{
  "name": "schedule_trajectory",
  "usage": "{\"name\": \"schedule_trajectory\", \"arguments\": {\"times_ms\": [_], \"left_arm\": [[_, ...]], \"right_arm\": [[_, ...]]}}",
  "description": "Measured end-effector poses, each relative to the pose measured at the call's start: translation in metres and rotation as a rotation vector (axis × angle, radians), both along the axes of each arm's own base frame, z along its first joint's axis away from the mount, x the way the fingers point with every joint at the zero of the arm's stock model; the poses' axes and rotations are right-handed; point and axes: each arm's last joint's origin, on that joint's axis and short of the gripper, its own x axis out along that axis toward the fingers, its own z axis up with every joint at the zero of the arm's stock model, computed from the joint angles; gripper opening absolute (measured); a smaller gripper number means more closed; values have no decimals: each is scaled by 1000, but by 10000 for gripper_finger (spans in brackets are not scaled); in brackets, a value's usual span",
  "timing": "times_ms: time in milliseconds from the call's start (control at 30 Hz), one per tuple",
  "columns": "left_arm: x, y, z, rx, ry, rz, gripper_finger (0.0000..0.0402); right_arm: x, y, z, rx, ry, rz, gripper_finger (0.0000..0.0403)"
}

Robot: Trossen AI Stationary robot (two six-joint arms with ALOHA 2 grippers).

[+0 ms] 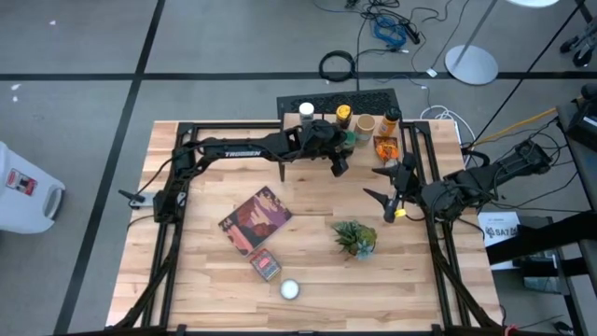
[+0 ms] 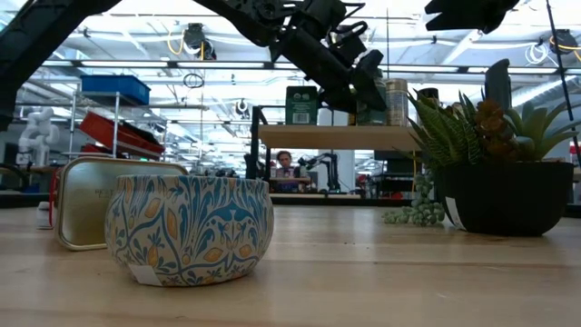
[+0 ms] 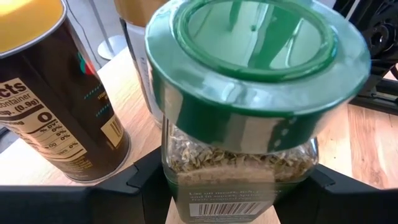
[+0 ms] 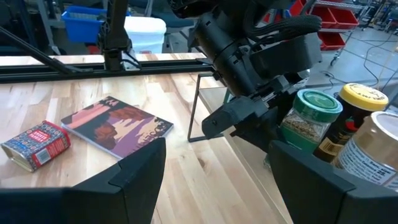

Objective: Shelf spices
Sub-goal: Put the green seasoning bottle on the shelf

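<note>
Two hands | left hand (image 4: 292, 134) flanks green-lidded jar (image 3: 249, 93), grip unclear | right hand (image 1: 387, 191) open

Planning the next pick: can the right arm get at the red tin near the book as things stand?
Probably yes. The right gripper hangs open above bare table, and the red tin lies in the open beside the book; only the potted plant stands near the path.

Green-lidded jar (image 3: 249, 93) hides the left fingers' tips.
</note>
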Motion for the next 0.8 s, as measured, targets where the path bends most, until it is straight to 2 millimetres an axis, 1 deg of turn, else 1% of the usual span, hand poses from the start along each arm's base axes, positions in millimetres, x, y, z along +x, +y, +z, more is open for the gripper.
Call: {"name": "schedule_trajectory", "arguments": {"times_ms": [333, 433, 633, 800], "left_arm": [[0, 1, 0, -6, -1, -11, 228], [0, 1, 1, -6, -3, -10, 240], [-1, 2, 1, -7, -5, -12, 276], [-1, 1, 1, -3, -3, -15, 284]], "right_arm": [[-1, 2, 0, -1, -2, 9, 271], [-1, 2, 0, -1, -3, 8, 271], [-1, 2, 0, -1, -3, 8, 271], [-1, 2, 0, -2, -4, 5, 271]]}}
